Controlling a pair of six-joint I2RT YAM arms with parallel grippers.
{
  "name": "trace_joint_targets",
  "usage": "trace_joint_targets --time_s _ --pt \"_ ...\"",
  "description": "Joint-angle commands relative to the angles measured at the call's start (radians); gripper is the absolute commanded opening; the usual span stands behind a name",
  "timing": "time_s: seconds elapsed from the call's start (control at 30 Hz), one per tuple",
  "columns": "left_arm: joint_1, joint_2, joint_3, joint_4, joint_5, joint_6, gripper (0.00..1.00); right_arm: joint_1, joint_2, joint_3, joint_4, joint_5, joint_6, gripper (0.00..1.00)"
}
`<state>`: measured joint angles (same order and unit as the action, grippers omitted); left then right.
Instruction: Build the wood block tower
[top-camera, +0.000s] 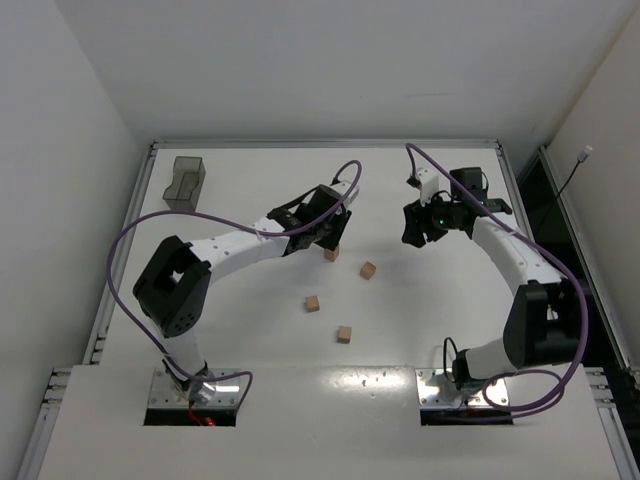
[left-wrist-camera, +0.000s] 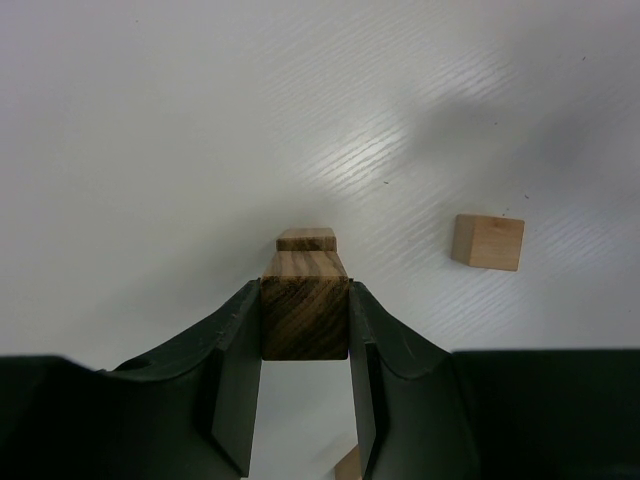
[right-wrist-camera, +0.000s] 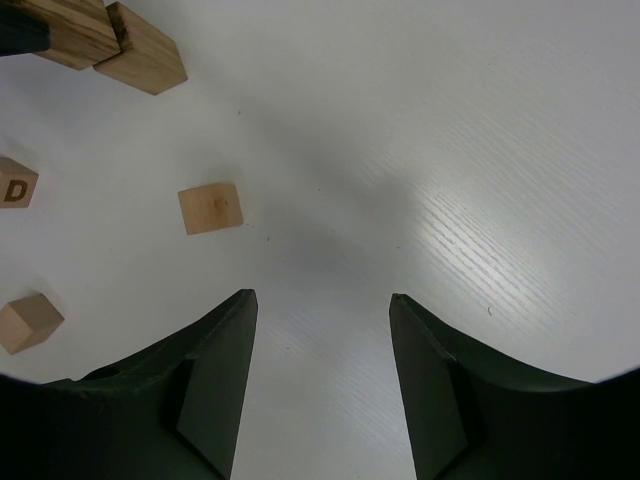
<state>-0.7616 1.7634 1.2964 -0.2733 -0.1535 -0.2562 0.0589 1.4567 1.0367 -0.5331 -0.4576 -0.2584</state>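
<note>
My left gripper (left-wrist-camera: 304, 292) is shut on a dark-grained wood block (left-wrist-camera: 304, 325). Just beyond it a second wood block (left-wrist-camera: 306, 239) lies on the table, with the held one standing on top of it. From above, the left gripper (top-camera: 329, 238) hangs right over that block (top-camera: 331, 254). Three more wood blocks lie loose on the table (top-camera: 368, 270), (top-camera: 313, 303), (top-camera: 344, 334). My right gripper (right-wrist-camera: 322, 297) is open with nothing in it, standing off to the right (top-camera: 415, 232). A stacked tower of two blocks shows.
A dark grey bin (top-camera: 187, 182) stands at the back left of the white table (top-camera: 250, 170). One loose block carries a letter D (right-wrist-camera: 17, 182). Purple cables loop from both arms above the table.
</note>
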Motion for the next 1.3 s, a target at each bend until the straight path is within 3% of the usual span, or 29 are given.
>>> trace_joint_targets --time_s 0.0,0.33,0.87,1.2,1.27 --pt "-0.010 -0.015 0.035 0.045 0.000 -0.006 0.14 -0.007 0.004 0.045 0.010 -0.026 -0.002 0.53" --pt "-0.010 0.004 0.044 0.045 0.009 -0.006 0.20 -0.007 0.004 0.045 0.010 -0.026 -0.002 0.53" --pt "-0.010 0.013 0.044 0.045 0.006 -0.015 0.55 -0.007 0.004 0.045 0.010 -0.026 -0.002 0.53" --pt "-0.010 0.001 0.017 0.054 0.006 -0.015 0.63 -0.007 0.013 0.045 0.010 -0.035 -0.002 0.53" --pt "-0.010 -0.030 0.006 0.066 0.006 -0.003 0.70 -0.007 0.013 0.045 0.010 -0.035 -0.012 0.53"
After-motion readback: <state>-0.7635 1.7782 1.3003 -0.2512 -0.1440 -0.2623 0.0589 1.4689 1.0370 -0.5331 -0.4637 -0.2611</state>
